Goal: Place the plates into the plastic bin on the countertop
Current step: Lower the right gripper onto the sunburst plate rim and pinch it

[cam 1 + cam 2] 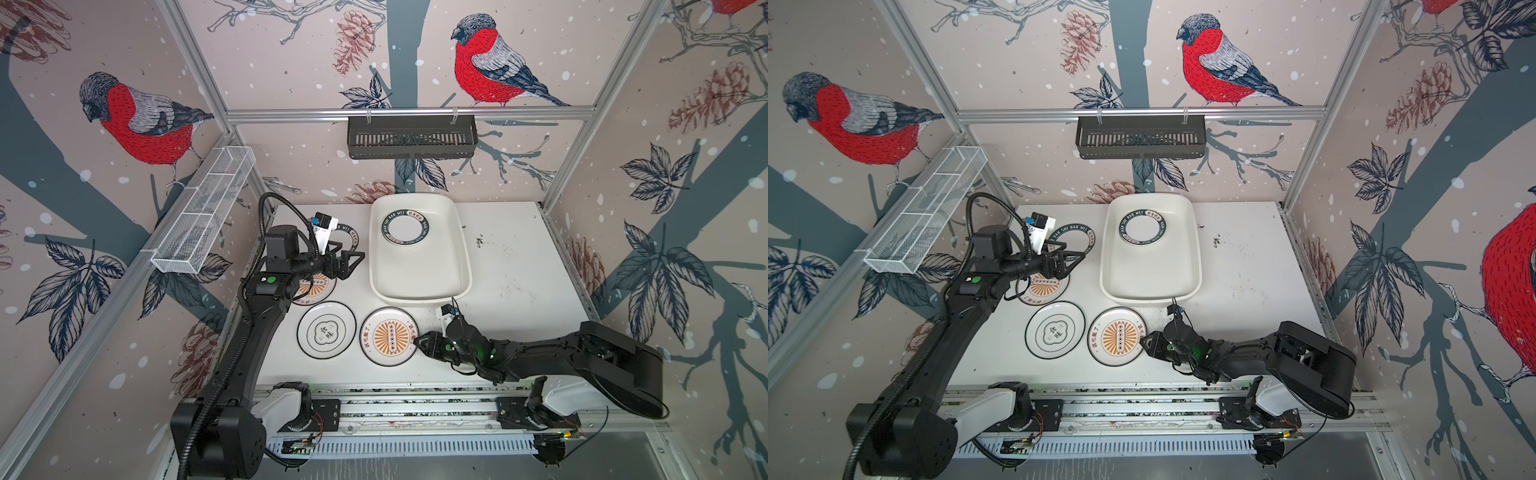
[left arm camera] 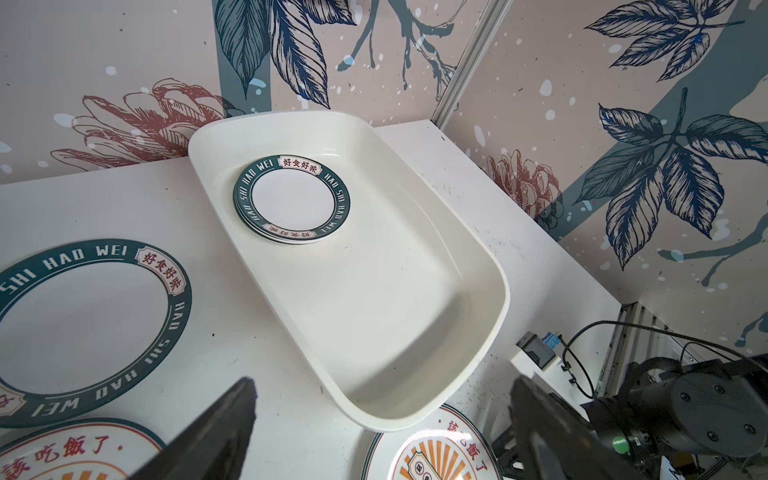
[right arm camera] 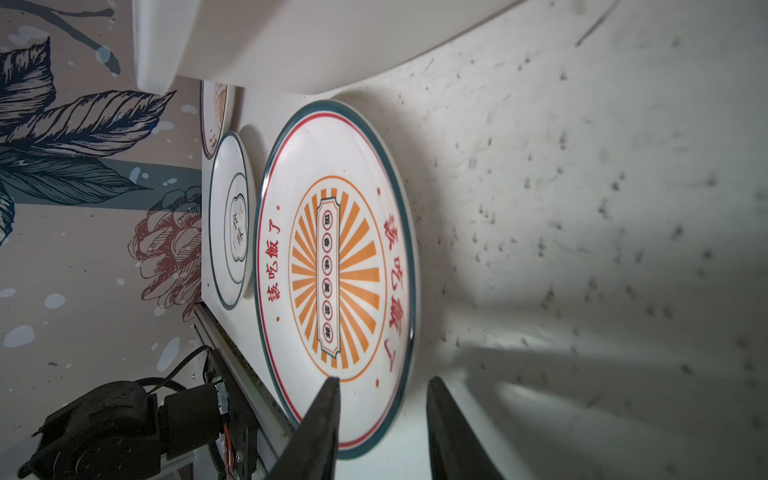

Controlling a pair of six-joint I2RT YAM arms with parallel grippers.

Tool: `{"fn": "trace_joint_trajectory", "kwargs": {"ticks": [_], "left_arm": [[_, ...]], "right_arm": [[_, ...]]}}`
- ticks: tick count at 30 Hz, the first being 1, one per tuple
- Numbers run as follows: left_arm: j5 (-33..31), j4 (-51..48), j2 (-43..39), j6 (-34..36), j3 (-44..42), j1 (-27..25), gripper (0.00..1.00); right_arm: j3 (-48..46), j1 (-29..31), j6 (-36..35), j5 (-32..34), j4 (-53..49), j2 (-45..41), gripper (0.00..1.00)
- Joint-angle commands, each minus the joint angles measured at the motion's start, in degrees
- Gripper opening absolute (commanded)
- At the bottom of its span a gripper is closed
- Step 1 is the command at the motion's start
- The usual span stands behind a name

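Observation:
The white plastic bin (image 1: 419, 297) (image 1: 1150, 297) (image 2: 374, 311) stands at the back of the countertop (image 1: 511, 270), with two stacked teal-lettered plates (image 1: 405, 228) (image 2: 291, 199) at its far end. On the countertop lie another teal-lettered plate (image 1: 351, 237) (image 2: 83, 324), a sunburst plate (image 1: 316, 286) half under my left arm, a cloud-emblem plate (image 1: 326, 330) (image 3: 232, 220) and a front sunburst plate (image 1: 388, 336) (image 3: 336, 270). My left gripper (image 1: 357, 259) (image 2: 382, 380) hangs wide open left of the bin. My right gripper (image 1: 417, 340) (image 3: 383, 380) lies low, its jaws apart, straddling the front sunburst plate's right rim.
A black slatted basket (image 1: 411, 141) hangs on the back rail. A white wire-mesh basket (image 1: 203, 212) hangs on the left wall. The arms' base rail (image 1: 415, 407) runs along the front edge. Dark specks (image 1: 480, 241) mark the countertop right of the bin.

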Motion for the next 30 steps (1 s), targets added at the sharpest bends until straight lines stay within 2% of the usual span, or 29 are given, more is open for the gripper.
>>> {"fn": "trace_joint_trajectory", "kwargs": {"ticks": [1,30], "left_arm": [[1.29,2.87,-0.48,0.19,0.07,0.19,0.95],[2.13,3.38,-1.43,-0.51,-1.73,0.18,0.95]], "right_arm": [[0.86,0.09,0.26,1.51,0.45,1.19,0.36],[3.86,0.03,1.61,2.65,1.92,7.68,0.26]]}}
